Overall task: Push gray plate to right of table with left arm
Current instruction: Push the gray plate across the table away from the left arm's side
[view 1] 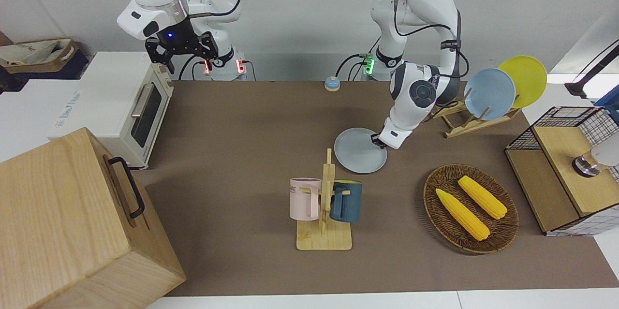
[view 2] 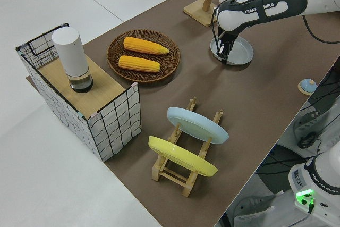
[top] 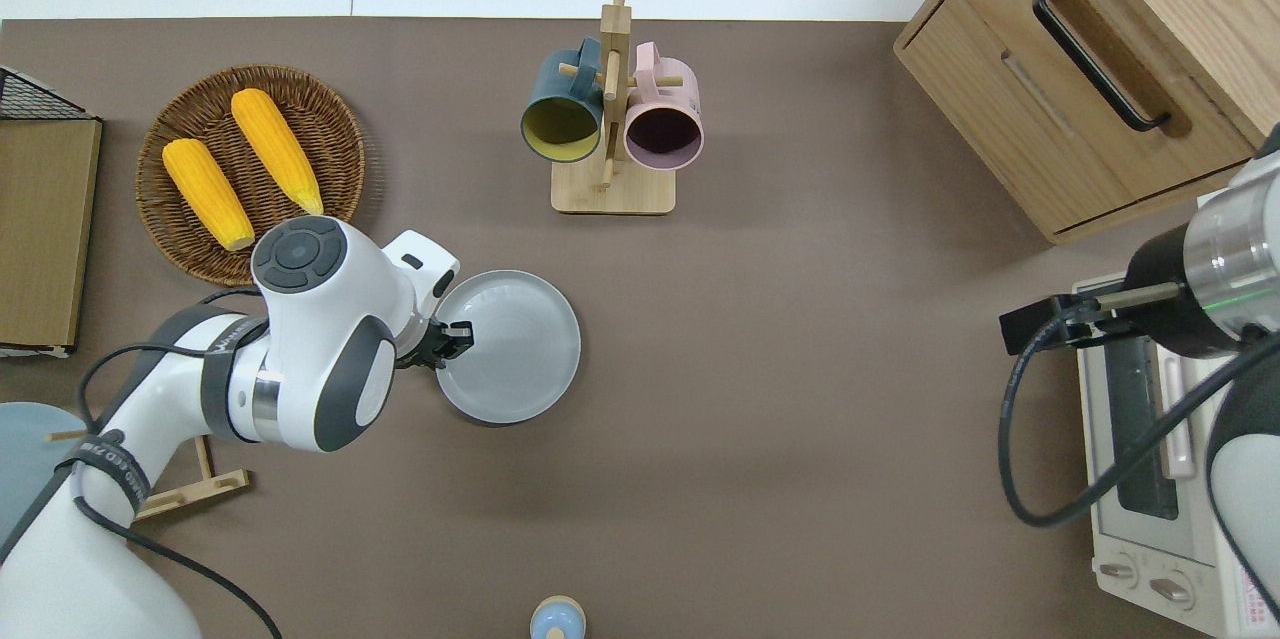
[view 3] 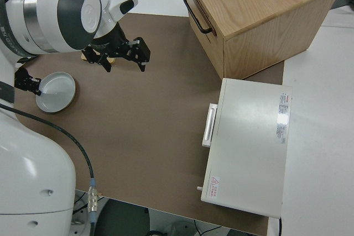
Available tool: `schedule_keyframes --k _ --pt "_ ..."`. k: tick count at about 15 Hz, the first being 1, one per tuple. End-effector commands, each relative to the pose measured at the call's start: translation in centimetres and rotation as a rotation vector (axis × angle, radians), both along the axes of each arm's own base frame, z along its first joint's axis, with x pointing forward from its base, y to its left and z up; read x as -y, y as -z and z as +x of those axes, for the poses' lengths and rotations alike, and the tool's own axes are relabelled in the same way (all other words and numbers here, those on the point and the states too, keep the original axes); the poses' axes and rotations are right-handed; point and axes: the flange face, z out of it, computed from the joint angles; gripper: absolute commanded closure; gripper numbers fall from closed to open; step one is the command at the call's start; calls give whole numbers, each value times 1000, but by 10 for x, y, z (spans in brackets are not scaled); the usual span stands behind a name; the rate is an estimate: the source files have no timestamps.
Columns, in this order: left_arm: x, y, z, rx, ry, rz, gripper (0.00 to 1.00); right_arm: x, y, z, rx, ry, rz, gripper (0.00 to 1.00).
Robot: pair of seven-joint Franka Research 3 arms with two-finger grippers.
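1. The gray plate (top: 515, 344), round, plain and pale gray with a shallow raised rim, lies flat on the brown table (top: 780, 439) near its middle, nearer to the robots than the wooden mug rack (top: 612, 109) and about as wide as that rack.
2. The left gripper (top: 455, 337) sits low at the plate's rim on the side toward the left arm's end of the table; its fingers are closed.
3. The left arm (view 1: 418, 91) bends down over the table from its green-lit base.
4. A woven basket (view 1: 471, 208) holding two corn cobs (view 1: 466, 205) lies beside the plate, toward the left arm's end of the table.
5. A sky-blue plate (view 1: 489, 94) and a yellow plate (view 1: 527, 79) stand on edge in a wooden dish rack (view 1: 471, 123).
6. The right arm is parked, its gripper (view 3: 121, 56) showing fingers spread apart.
7. A white toaster oven (view 1: 121, 106) and a wooden box (view 1: 72, 222) stand at the right arm's end.
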Motion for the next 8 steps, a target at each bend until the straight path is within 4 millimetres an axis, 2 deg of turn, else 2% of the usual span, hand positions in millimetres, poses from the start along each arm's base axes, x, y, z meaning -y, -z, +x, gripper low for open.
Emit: schedule_keyframes --k 1,6,8 --pt "55 11 -10 -15 -37 20 1000 4 -4 -2 -4 9 3 17" --pt "131 16 -12 -2 -106 33 1000 3 -4 -2 -4 8 3 17" --pt "152 10 -13 8 -141 27 1000 3 -4 -2 -4 8 3 17"
